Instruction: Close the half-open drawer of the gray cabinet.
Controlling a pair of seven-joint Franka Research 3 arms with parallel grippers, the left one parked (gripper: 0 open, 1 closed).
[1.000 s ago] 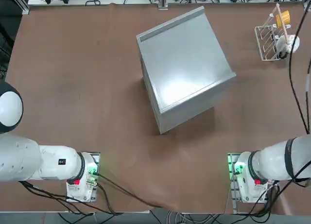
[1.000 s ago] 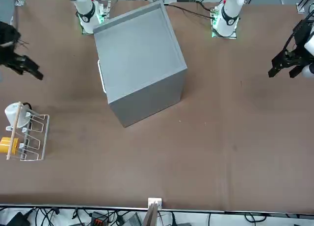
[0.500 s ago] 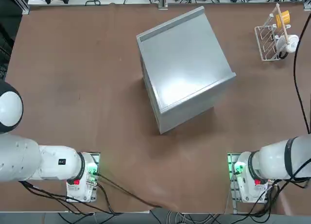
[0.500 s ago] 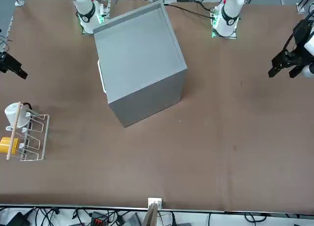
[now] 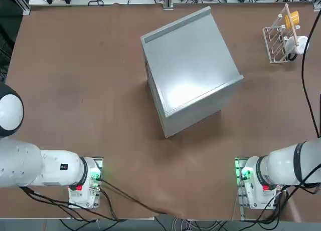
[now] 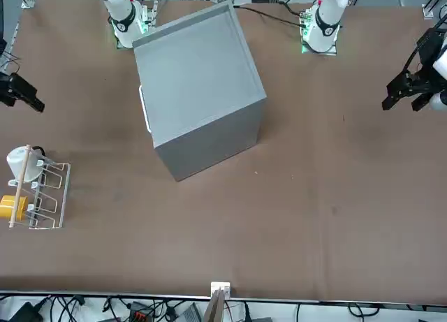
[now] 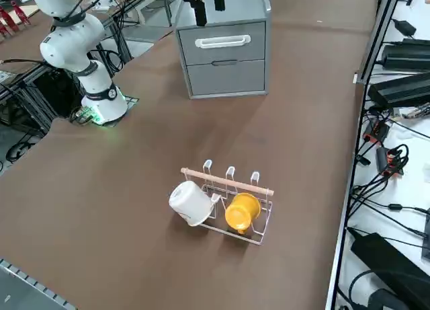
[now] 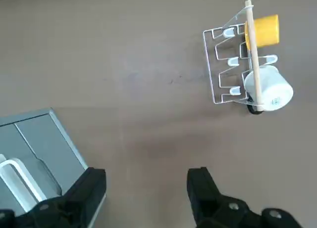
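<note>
Inventory of the worktop (image 5: 75, 65), brown and flat, as it is showing from where I am standing.

Item one: right end effector (image 8: 146, 188), black, two fingers. It is hanging high over bare worktop and pointing straight down, its fingers (image 8: 89, 188) standing wide apart with nothing between them. From across the worktop it is showing at the far edge of the scene (image 6: 19, 95).

Item two: the gray cabinet (image 5: 190, 65), a big matte box that is standing askew on the worktop. It is sitting below the end effector and off to one side of it, clear of both fingers, with only its near corner (image 8: 34, 139) showing beside one finger.

Item three: the drawer (image 7: 222, 44), the upper of two gray fronts, carrying a white bar handle. Its front is facing the side on which the end effector is hanging. It is lying lower than the fingers and untouched; how far it is standing out of the cabinet I cannot tell.

Item four: white wire rack (image 8: 228, 69) with a wooden bar. It is sitting below the end effector on the side away from the cabinet, well apart from it. A white mug (image 7: 189, 202) and a yellow mug (image 7: 242, 211) are hanging on it side by side.
</note>
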